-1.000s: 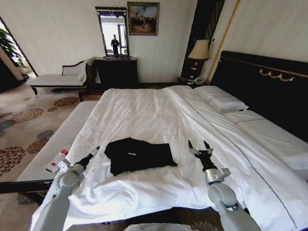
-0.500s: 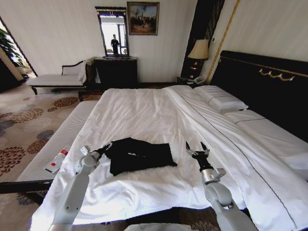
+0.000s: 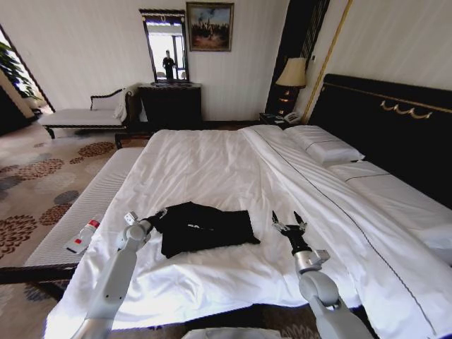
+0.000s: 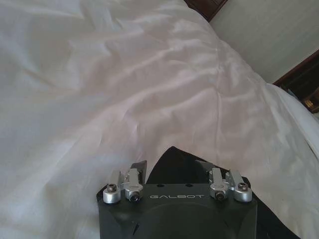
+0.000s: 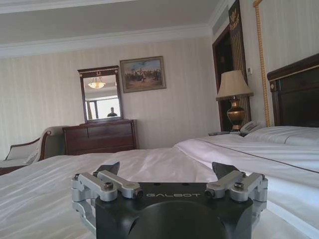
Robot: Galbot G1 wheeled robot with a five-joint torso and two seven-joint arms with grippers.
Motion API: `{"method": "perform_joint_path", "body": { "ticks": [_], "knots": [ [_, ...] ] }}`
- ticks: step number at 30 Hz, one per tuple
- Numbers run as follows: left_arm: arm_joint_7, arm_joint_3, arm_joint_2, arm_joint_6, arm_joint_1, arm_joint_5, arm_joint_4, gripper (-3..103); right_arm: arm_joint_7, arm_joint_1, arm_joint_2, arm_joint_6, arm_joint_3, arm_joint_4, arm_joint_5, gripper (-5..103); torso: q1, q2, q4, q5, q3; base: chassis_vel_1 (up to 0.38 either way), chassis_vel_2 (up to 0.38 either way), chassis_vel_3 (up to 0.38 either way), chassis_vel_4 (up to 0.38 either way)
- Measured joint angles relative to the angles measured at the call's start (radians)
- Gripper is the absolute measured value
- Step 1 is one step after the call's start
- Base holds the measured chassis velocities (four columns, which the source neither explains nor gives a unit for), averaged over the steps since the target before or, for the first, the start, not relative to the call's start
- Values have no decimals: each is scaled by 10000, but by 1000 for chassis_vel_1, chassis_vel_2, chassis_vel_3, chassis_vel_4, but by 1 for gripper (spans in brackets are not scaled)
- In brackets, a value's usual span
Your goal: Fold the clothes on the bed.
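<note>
The left claw [image 3: 160, 212] sits open at the 9 o'clock edge of the black T-shirt [image 3: 205, 228]; the right claw [image 3: 289, 224], also open, hovers apart at its 3 o'clock. The shirt lies flat on the bed [image 3: 212, 169], near the foot, its long axis running 9 to 3 o'clock. At 12 o'clock stand a dark dresser [image 3: 171, 106] and mirror [image 3: 165, 48].

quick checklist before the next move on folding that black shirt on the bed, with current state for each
1. Left pincer at the black T-shirt's far-left edge: ok.
2. Left pincer open, cloth between its fingers in the left wrist view: ok.
3. Right pincer open: ok.
4. Right pincer at the shirt: not ok, it hovers over bare sheet on the shirt's right.
5. Shirt lies flat for folding: ok.
6. Shirt well inside the bed, away from its edge: ok.
</note>
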Motion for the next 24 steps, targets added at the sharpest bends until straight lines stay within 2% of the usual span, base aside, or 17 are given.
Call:
{"method": "perform_joint_path", "body": {
  "ticks": [1, 2, 5, 7, 11, 13, 16, 18, 21, 23, 24],
  "knots": [
    [0, -11, 11, 4, 16, 0, -15, 54, -1, 5, 5, 10, -12, -13, -5, 100, 0, 0, 0, 0, 0, 0, 0, 0, 0],
    [0, -11, 11, 4, 16, 0, -15, 54, -1, 5, 5, 10, -12, -13, -5, 100, 0, 0, 0, 0, 0, 0, 0, 0, 0],
    [0, -27, 21, 6, 30, 19, -20, 37, -4, 35, 11, 50, -46, -53, -16, 100, 0, 0, 0, -1, 0, 0, 0, 0, 0],
    [0, -28, 20, 6, 30, 23, -20, 37, -5, 37, 12, 55, -47, -56, -16, 100, 0, 0, 0, 0, 0, 0, 0, 0, 0],
    [12, -77, 19, -3, 0, 45, -46, 15, -9, 31, -5, 109, -50, -98, -16, 100, -1, 1, -2, -1, 0, 0, 0, 0, 0],
    [25, -109, 25, -12, 28, 46, -102, 15, -9, 28, -11, 120, -50, -111, -16, 100, -1, 1, -2, -1, 0, 0, 0, 0, 0],
    [126, -239, 145, -26, 322, 45, -464, 2, -6, 67, -76, 147, -155, -208, 87, 100, 0, 1, -3, 0, 0, 0, 0, 0, 0],
    [147, -258, 166, -30, 383, 46, -534, 2, 5, 87, -89, 149, -185, -224, 123, 100, 0, 0, -4, 0, 0, 0, 0, 0, 0],
    [309, -534, 350, -58, 1046, 84, -1210, 2, 516, 366, -294, 35, -700, -282, 737, 100, -1, 1, -1, 0, 0, 0, 0, 0, 0],
    [348, -587, 380, -64, 1156, 114, -1316, 2, 579, 433, -351, 1, -812, -281, 899, 100, -1, 1, 0, 0, 0, 0, 0, 0, 0],
    [531, -741, 459, -156, 1450, 315, -1548, 2, 665, 603, -576, -103, -1149, -275, 1355, 100, -1, 1, -1, 0, 0, 0, 0, 0, 0]
  ]
}}
